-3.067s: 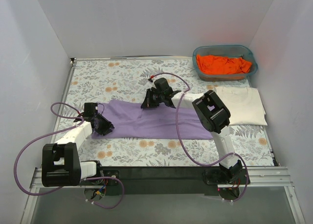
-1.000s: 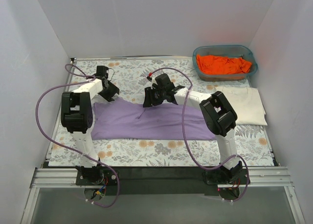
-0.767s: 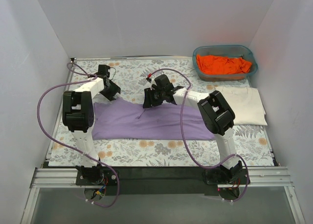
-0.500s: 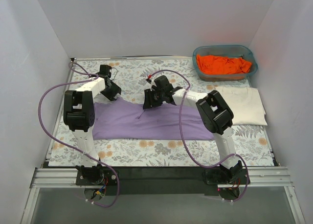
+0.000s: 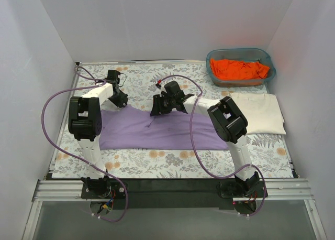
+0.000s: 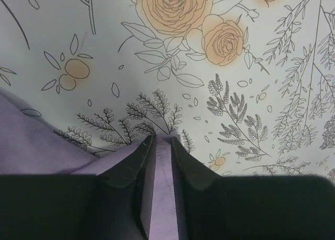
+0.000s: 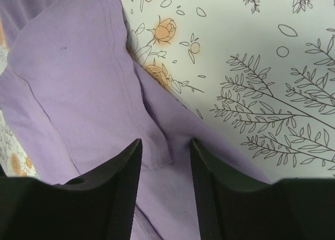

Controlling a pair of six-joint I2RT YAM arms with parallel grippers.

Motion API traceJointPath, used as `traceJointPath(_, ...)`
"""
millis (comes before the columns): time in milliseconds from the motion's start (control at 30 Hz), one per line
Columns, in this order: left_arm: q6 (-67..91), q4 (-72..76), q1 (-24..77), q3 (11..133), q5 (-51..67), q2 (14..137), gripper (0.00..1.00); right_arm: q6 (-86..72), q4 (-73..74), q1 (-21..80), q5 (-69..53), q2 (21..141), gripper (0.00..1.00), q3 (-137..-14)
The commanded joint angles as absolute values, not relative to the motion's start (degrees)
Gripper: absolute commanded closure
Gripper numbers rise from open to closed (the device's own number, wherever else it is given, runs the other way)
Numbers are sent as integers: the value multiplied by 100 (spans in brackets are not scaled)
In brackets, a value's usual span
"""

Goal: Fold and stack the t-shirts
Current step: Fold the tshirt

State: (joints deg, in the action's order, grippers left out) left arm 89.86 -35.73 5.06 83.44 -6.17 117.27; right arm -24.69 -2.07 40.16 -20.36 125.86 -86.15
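The lavender-purple t-shirt (image 5: 167, 131) lies spread across the middle of the floral tablecloth. My left gripper (image 5: 118, 99) is at its far left corner, closing on a hemmed edge of the lavender shirt (image 6: 163, 182). My right gripper (image 5: 158, 108) is at the shirt's far edge near the middle, its jaws open and straddling a fold of the lavender cloth (image 7: 157, 145). The orange t-shirt (image 5: 238, 69) lies bunched in the teal basket. The cream-white folded t-shirt (image 5: 260, 112) lies at the right.
The teal plastic basket (image 5: 212, 57) stands at the far right corner. White walls close in the table on three sides. Purple cables loop from both arms over the tablecloth (image 5: 141, 80).
The left arm swung from the shirt's near left to its far left corner and is closing on the edge. In the last second both grippers shifted only slightly.
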Motion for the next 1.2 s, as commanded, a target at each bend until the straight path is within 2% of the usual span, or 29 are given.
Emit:
traceJointPath(0, 8939, -3744, 545, 8359, -782, 11935, 82, -2522, -343, 4078, -2127, 12735, 60, -8666)
traceJointPath(200, 8912, -3744, 545, 8358, -800, 11988, 93, -2505, -378, 4104, -2259, 12639, 70, -8578)
traceJointPath(333, 8903, -3735, 545, 8358, -774, 11997, 96, -2479, -396, 4113, -2303, 12577, 75, -8543)
traceJointPath(433, 8912, -3735, 545, 8350, -773, 11997, 98, -2470, -404, 4113, -2329, 12560, 83, -8525)
traceJointPath(500, 8921, -3744, 545, 8358, -747, 11936, 98, -2461, -413, 4113, -2320, 12542, 93, -8560)
traceJointPath(567, 8938, -3744, 545, 8358, -756, 11874, 94, -2470, -404, 4113, -2312, 12533, 99, -8587)
traceJointPath(733, 9052, -3779, 545, 8437, -852, 11558, 70, -2426, -396, 4113, -2242, 12507, 99, -8604)
traceJointPath(833, 9079, -3814, 571, 8508, -922, 11487, 62, -2373, -404, 4122, -2206, 12489, 99, -8613)
traceJointPath(1167, 8842, -4210, 791, 8920, -1528, 11839, 62, -2268, -404, 4131, -2153, 12542, 99, -8710)
